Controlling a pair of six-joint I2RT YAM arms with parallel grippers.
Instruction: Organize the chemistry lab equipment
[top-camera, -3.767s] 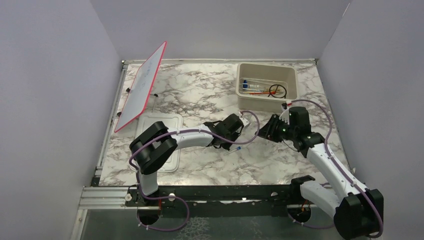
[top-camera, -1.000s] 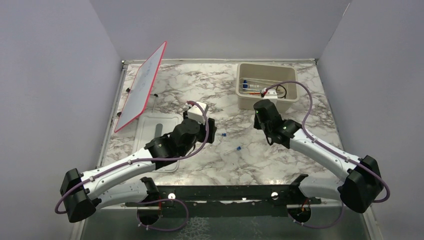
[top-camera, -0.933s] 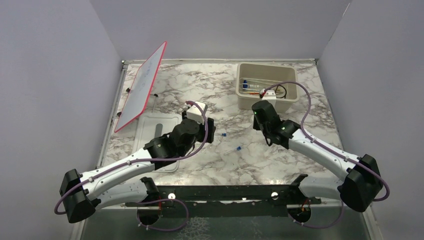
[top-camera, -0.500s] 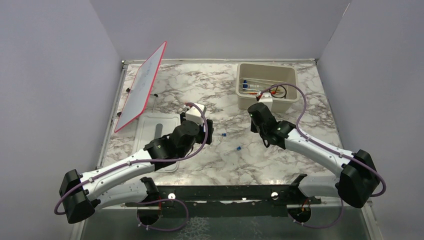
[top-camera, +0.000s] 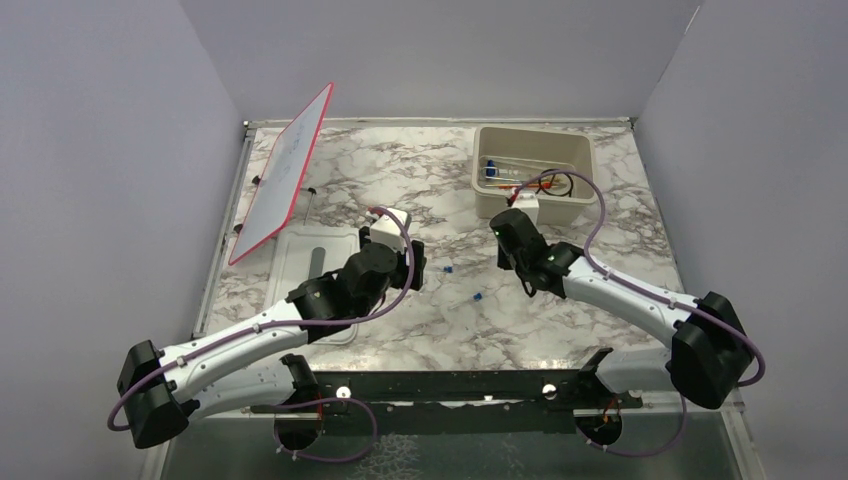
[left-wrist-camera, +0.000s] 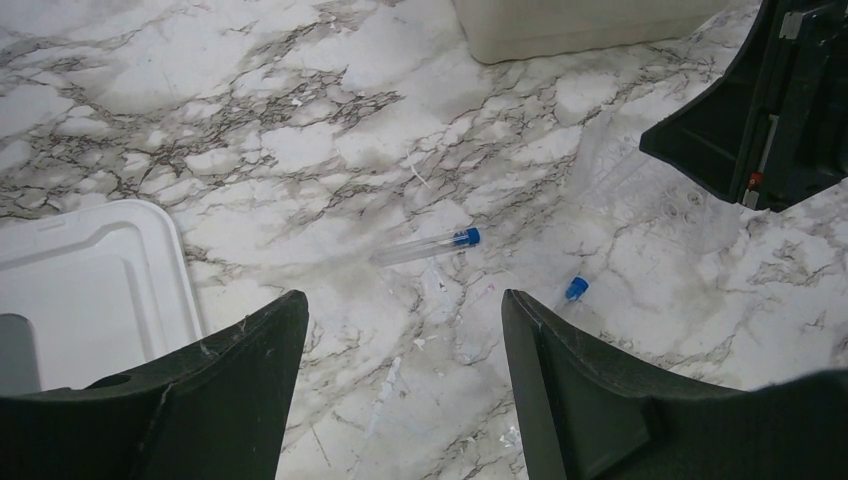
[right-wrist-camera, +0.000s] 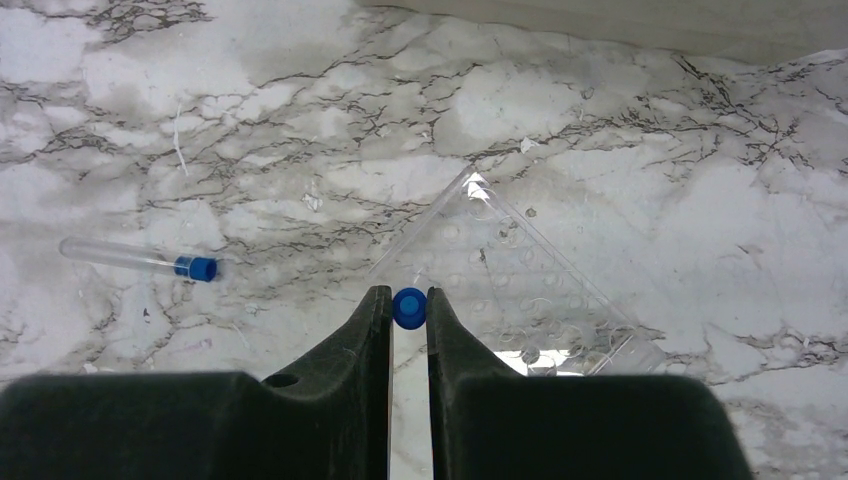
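Judging task well along: black wire ring (top-camera: 556, 181), orange-red stick (top-camera: 512, 186) & a few tubes (top-camera: 500, 165) lie in beige tub (top-camera: 535, 133); tube A (left-wrist-camera: 425, 246) & tube B (left-wrist-camera: 574, 290) lie loose on marble top (top-camera: 400, 170) btwn arms; R gripper (right-wrist-camera: 408, 296) clamped on tube C (right-wrist-camera: 408, 308); L gripper (left-wrist-camera: 402, 297) jaws apart, empty.

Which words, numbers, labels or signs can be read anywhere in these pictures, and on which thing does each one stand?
No text can be read in any view.
The white board: faint marks on its face, too small and blurred to read.
The tub: no label visible.
The tube on the table and the tube held in the right gripper: blue caps, no print visible.
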